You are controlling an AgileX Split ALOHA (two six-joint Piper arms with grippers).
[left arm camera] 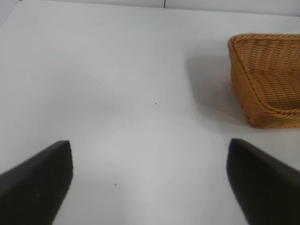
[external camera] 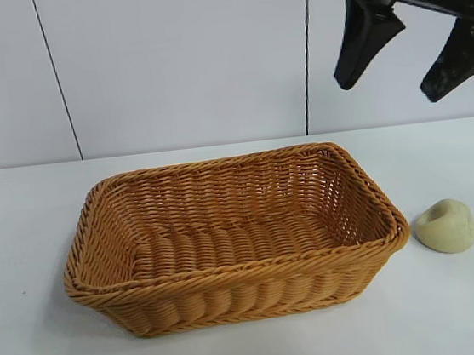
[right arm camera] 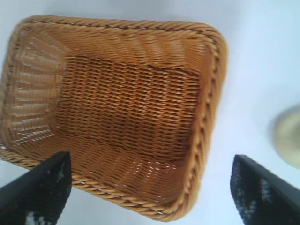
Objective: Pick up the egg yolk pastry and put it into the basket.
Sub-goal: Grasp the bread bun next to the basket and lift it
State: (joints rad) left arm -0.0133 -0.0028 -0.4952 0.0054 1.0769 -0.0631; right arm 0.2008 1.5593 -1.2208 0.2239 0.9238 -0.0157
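Table (external camera: 23, 253) first since it's the biggest thing going: plain white top, with a pale panelled wall (external camera: 172, 56) behind it. Sitting roughly in the middle is the basket (external camera: 233, 293), a big orange-tan wicker rectangle with sloped sides and a braided rim, nothing inside it that I can see. My right wrist camera looks almost straight down into it and it's just bare weave all the way across the bottom.

Next size down, my right gripper (external camera: 390, 81). It's up in the air at the top right of the exterior view, above and behind the basket's right end, fingers spread wide with nothing between them.

My left gripper (left arm camera: 150, 180) doesn't show in the exterior view at all. From its own wrist camera I can see both fingers spread wide apart too, over bare table, with one end of the basket off to the side and well clear of me. Nothing held there either.

Smallest: the egg yolk pastry (external camera: 445, 226). Pale yellow-cream lump with a little crease, lying on the table just beside the basket's right end, outside it, not touching the rim as far as I can tell.
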